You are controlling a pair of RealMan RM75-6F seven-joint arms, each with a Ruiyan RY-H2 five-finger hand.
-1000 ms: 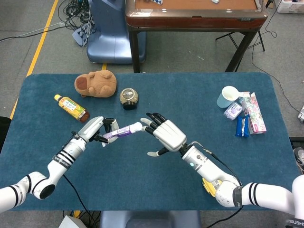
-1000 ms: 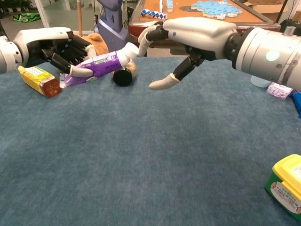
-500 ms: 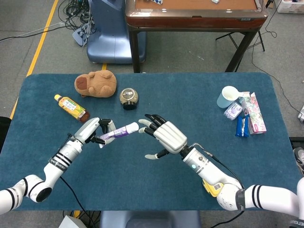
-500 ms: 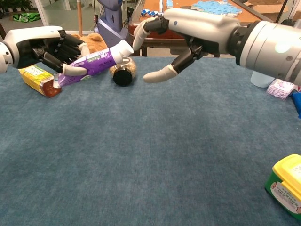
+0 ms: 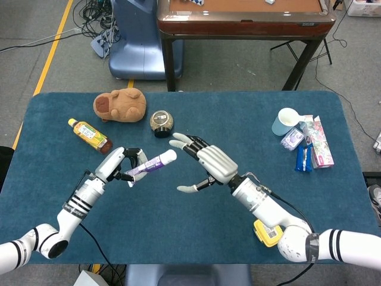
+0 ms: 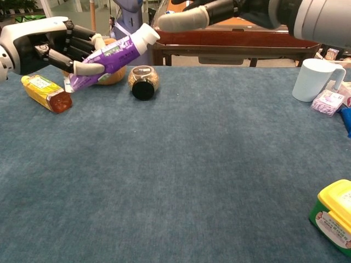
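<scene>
The left hand (image 5: 116, 166) grips a purple tube with a white cap (image 5: 152, 162) by its flat tail end, fingers curled around it; the tube is lifted off the blue tabletop (image 5: 178, 238) and tilts up, cap end pointing toward the right hand (image 5: 205, 165); in the chest view the same left hand (image 6: 52, 49) holds the tube (image 6: 112, 57) aslant, cap uppermost.

The right hand holds nothing, fingers spread and thumb hanging low; its fingertips (image 5: 176, 143) lie just beside the tube's cap, and whether they touch it cannot be told; in the chest view only part of that hand shows at the top edge (image 6: 219, 12), one pale fingertip close to the cap.

Taking the tube as landmark: behind it on the tabletop lies a small round jar on its side (image 5: 161, 122); further behind and to the left sits a brown plush animal (image 5: 121, 105); left of the tube lies a small yellow-labelled drink bottle (image 5: 89, 135); well to the right stand a pale blue mug (image 5: 286, 121) and a cluster of small packets (image 5: 309, 146); a yellow-lidded tub (image 5: 266, 231) sits near the tabletop's front edge under the right forearm.
</scene>
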